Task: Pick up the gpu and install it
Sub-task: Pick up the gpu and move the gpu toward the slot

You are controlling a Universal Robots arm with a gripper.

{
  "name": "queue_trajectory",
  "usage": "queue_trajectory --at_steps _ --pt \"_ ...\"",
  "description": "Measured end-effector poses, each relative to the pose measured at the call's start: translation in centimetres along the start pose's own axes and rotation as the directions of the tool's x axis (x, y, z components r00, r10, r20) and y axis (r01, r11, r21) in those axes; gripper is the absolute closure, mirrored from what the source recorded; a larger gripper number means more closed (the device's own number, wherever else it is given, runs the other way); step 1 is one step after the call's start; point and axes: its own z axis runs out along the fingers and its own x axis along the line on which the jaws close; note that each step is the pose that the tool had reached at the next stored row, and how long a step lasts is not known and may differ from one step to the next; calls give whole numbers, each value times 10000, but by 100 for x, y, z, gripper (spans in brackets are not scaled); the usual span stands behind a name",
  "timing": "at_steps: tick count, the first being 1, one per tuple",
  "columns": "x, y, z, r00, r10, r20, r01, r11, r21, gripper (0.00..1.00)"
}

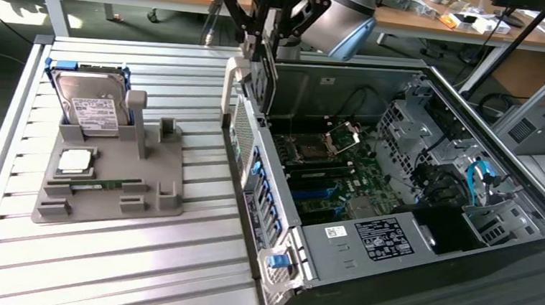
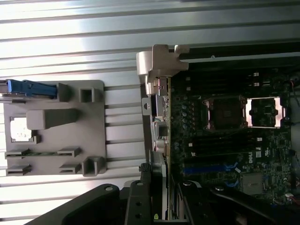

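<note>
Nearest on the slatted table (image 1: 101, 270) is the grey fixture tray (image 1: 105, 202) at the exterior view's left. It carries the memory stick (image 1: 107, 183) and, further back, the hard drive (image 1: 93, 108).

To the exterior view's right the open computer case (image 1: 252, 158) lies on its side, with the motherboard (image 1: 338, 179) bare. In the wrist view a blue slot (image 2: 206, 168) shows on it.

At the far end I hang above the case's rear wall. My gripper (image 1: 268, 46) is pinching the gpu (image 1: 258, 79) by its upper edge, one finger on each face. The card stands on edge straight below my fingers. Its metal end bracket (image 1: 231, 85) points toward the exterior view's far side, along the rear wall.

I judge its long axis to run level, from the bracket nearer along the rear wall, though it is foreshortened. The card is clear of the motherboard, so it is not seated. The slots lie below it and a little nearer.
</note>
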Motion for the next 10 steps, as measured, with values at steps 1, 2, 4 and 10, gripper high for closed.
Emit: queue_trajectory --at_steps 1,2,4,10 --pt "-7 1 0 10000 0 0 0 10000 0 73" --pt "-16 1 0 10000 0 0 0 10000 0 73" --pt "-29 2 1 10000 0 0 0 10000 0 73" --pt "-79 6 2 10000 1 0 -1 10000 0 73"
